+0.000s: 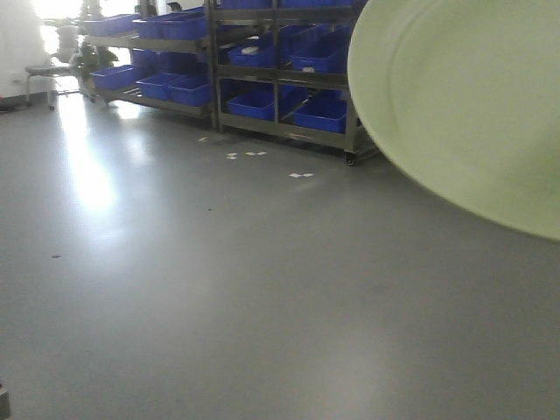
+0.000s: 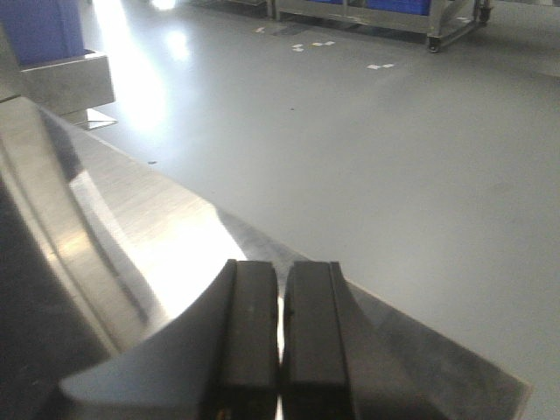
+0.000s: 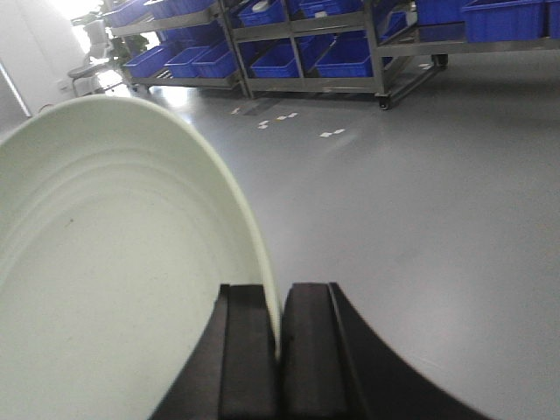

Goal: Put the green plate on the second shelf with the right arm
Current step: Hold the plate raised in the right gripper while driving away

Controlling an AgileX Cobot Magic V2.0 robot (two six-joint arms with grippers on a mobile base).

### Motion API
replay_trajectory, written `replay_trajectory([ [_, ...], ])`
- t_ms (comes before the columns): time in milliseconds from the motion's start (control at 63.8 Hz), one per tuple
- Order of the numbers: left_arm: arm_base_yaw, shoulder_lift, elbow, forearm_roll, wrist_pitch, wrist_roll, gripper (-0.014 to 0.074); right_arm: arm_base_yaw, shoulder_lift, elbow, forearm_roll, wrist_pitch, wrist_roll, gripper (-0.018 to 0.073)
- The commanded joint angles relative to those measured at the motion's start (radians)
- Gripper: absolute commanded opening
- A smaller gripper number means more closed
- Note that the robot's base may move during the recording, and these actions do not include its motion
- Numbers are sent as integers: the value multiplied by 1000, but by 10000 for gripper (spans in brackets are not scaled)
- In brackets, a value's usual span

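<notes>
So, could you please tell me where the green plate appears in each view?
Front view: the green plate fills the upper right, cut off by the frame.
Left wrist: not in it.
Right wrist: fills the left half, its rim pinched in the right gripper.
Shared landmark: the rack of blue bins, at the top of all three.

Front and both wrist cameras share distant shelving (image 1: 280, 79).

Grey floor (image 1: 219, 306), blue-binned shelving (image 1: 280, 79) (sunlit)

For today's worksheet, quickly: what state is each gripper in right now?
Left gripper: jaws closed, holding nothing.
Right gripper: jaws closed on the rim of the green plate.
</notes>
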Motion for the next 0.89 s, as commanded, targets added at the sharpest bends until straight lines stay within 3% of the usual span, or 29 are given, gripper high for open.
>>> replay_trajectory([
  [0,-5,-22,42,1,-61,-5,125,-4,3,-32,6,-107,-2,55],
  [878,-5,-22,42,1,-61,-5,125,-4,3,-32,6,-107,-2,55],
])
